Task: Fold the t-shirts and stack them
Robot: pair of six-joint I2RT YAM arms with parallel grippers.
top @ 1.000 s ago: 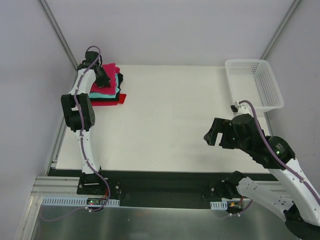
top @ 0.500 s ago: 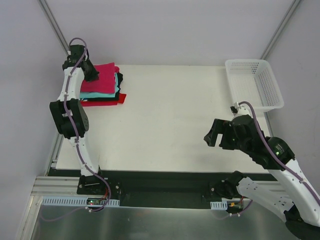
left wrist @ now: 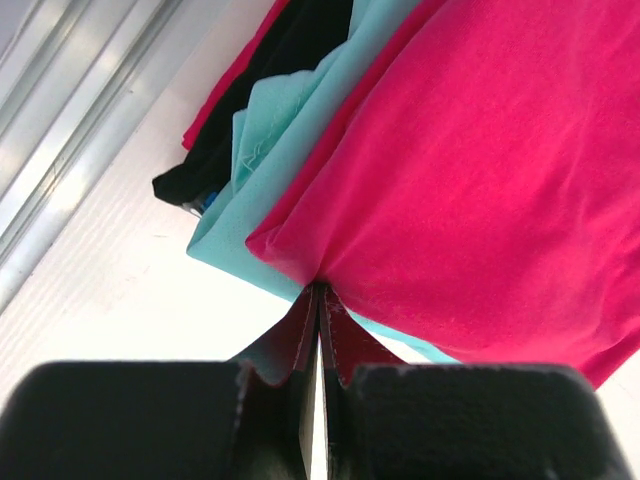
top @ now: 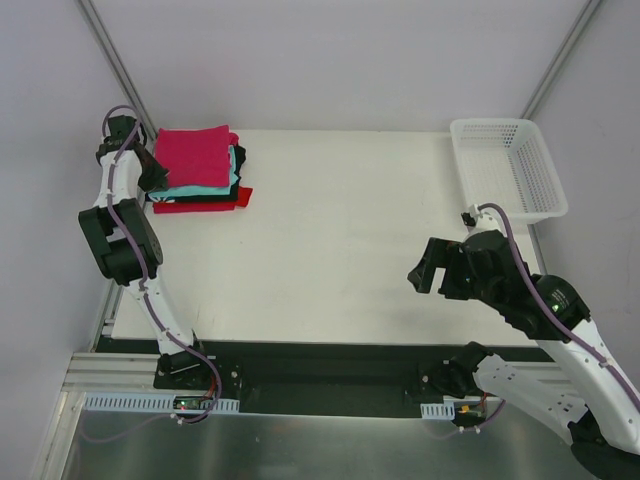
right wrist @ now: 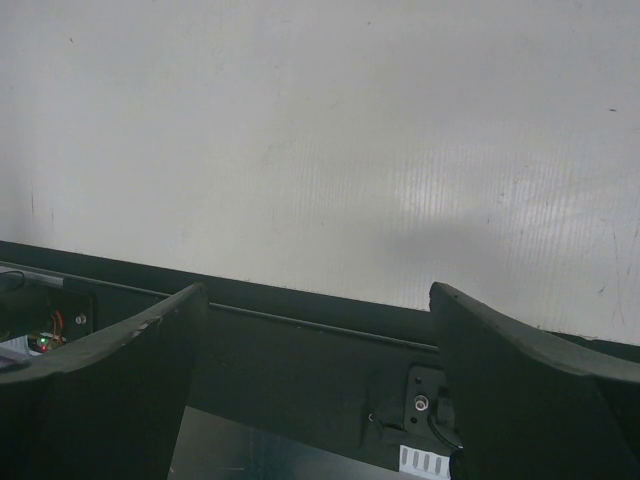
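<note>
The t-shirts lie folded in one stack at the table's far left corner. The crimson-pink one point(top: 195, 157) point(left wrist: 480, 170) is on top. Under it are a teal one point(top: 207, 188) point(left wrist: 290, 110), a black one point(top: 190, 198) point(left wrist: 265, 95) and a red one point(top: 205, 207) point(left wrist: 232, 85). My left gripper point(top: 155, 178) point(left wrist: 318, 298) is shut at the stack's left side. Its tips meet against the pink shirt's folded edge, and a little of its cloth is pinched between them. My right gripper point(top: 425, 272) point(right wrist: 318, 292) hangs open and empty over the table's near right part, far from the stack.
A white mesh basket point(top: 505, 165) stands at the far right corner of the white table point(top: 340, 230) point(right wrist: 300, 130). An aluminium frame rail point(left wrist: 60, 130) runs close by the stack's left side. The dark front rail point(right wrist: 300, 350) lies below the right gripper.
My left gripper has slid from the top of the stack leftward to its left edge, staying shut. The pink shirt now lies flat and uncovered. The right arm has not moved.
</note>
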